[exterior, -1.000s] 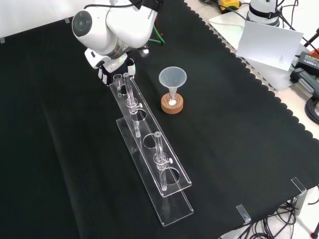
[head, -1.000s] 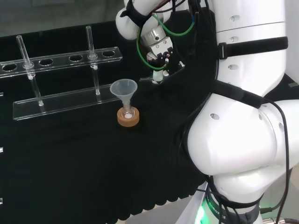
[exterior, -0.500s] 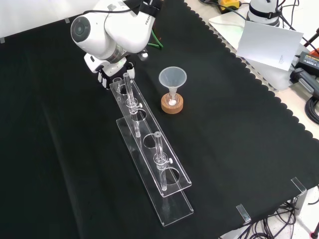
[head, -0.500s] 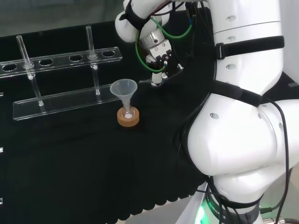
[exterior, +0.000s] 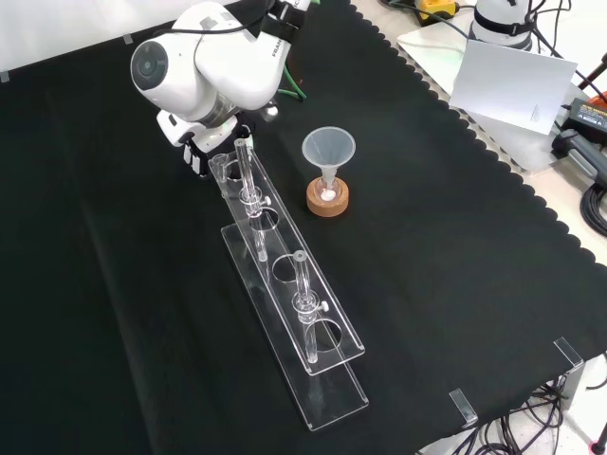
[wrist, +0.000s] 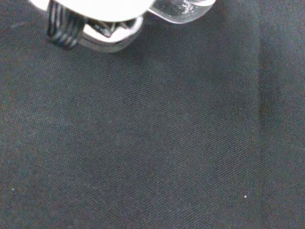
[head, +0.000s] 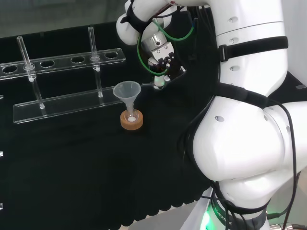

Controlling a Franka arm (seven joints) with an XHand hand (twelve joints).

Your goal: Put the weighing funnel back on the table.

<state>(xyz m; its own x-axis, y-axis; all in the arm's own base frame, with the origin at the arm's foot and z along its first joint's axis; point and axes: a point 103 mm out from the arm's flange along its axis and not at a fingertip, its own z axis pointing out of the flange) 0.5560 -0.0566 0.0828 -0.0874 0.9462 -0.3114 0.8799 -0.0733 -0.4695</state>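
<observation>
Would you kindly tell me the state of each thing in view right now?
hand: shut on the weighing funnel.
weighing funnel: held, low over the cloth.
funnel: upright, stem in the flask.
flask: upright on its cork ring.
rack: standing, two tubes upright in it.

My arm (head: 249, 143) is glossy white links with black bands (head: 254, 45), green cables (head: 140, 48) by the wrist, a round grey cap (exterior: 147, 64), and a black-and-white hand (head: 165, 64)

Weighing funnel (wrist: 183, 9): small, clear, scoop-like, glinting at the edge. Held at the fingertips of the hand (head: 162, 62), low over the cloth. In head view, just right of and beyond the funnel (head: 127, 91). Cloth contact: cannot tell.
</observation>
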